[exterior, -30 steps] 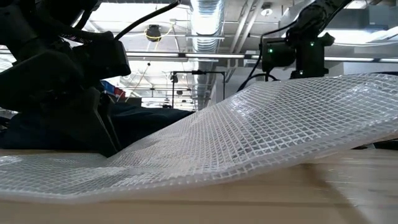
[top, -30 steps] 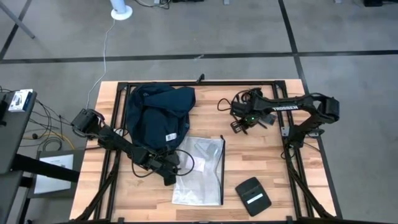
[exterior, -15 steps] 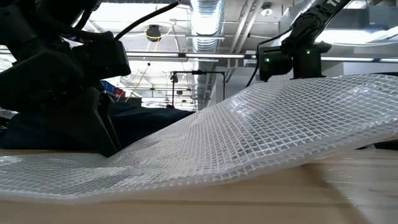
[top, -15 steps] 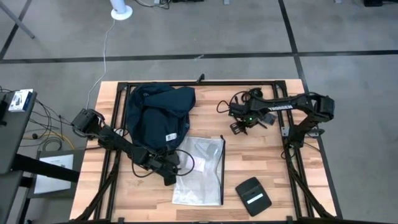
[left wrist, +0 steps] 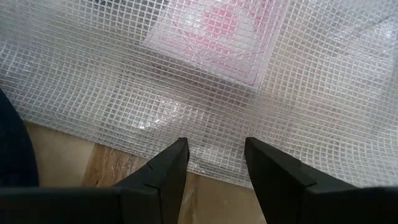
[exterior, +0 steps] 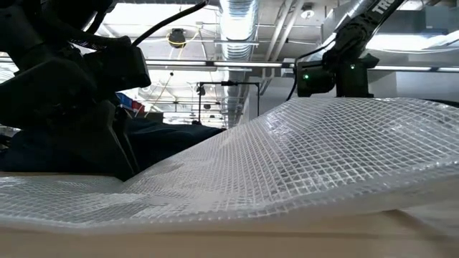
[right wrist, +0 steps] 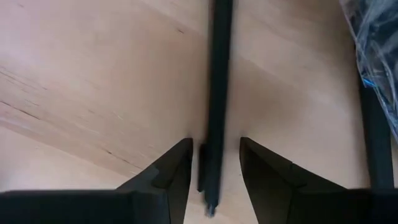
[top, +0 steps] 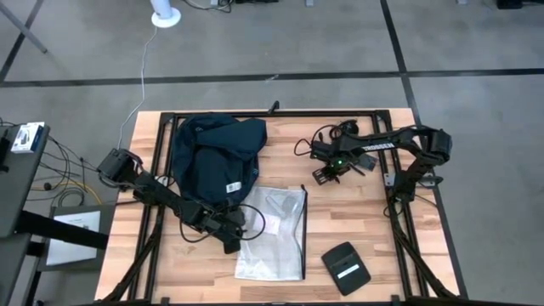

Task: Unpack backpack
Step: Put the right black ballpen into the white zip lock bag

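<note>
A wooden surface (top: 280, 144) is seen from above, with two dark arms reaching in. The backpack (top: 214, 157), a slumped navy fabric bag, lies toward the far left of the surface. Just beside it, nearer the front, a clear mesh bag (top: 274, 231) is spread flat, and a small black pouch (top: 345, 267) lies to the right of that.

The left tool (top: 233, 240) is set low at the near left edge of the mesh bag, its fingers (left wrist: 168, 168) parted and empty over the mesh. The right tool (top: 323, 174) is held well apart from the backpack, over bare wood on the right side; its fingers (right wrist: 171, 168) are spread with nothing gripped, and a thin black rod (right wrist: 217, 93) is seen beyond them.

The backpack is judged soft, floppy and fairly light; it would sag when lifted. A bunched fold or the rim of its opening is judged the best place to be pinched, rather than flat cloth.
</note>
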